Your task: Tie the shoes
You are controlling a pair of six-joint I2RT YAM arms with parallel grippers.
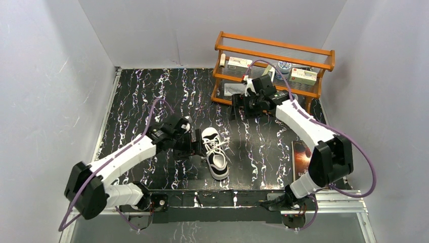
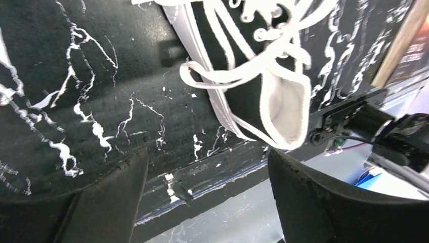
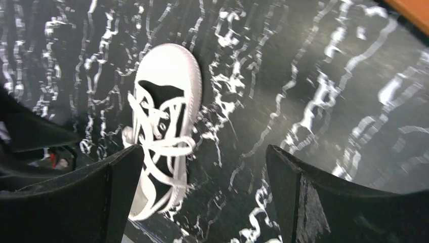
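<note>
- Sneaker (image 1: 215, 153): small, black canvas, with a white sole and toe cap. It stands on its sole in the near middle of the tabletop (image 1: 141, 96), toe toward the back wall and heel toward the arms' bases.
- Laces (image 1: 218, 146): white, crossed over the tongue. Loops spread to both sides on top of the sneaker, and one loop hangs over the side of the sole onto the tabletop. Whether a firm knot holds them cannot be told.
- Left fingers (image 2: 101, 202): spread wide, with nothing between them. They are low over the tabletop just beside the sneaker's left side, pointing toward its heel end.
- Right fingers (image 3: 344, 202): spread wide, with nothing between them. They are raised at the back right, well apart from the sneaker and close in front of the rack.
- Tabletop: black with white marble veining.
- Rack (image 1: 275, 50): orange wood with two shelves, at the back right corner. Small boxes (image 1: 303, 76) sit on a shelf.
- Dark book (image 1: 302, 154): lies flat at the right, near the right arm.
</note>
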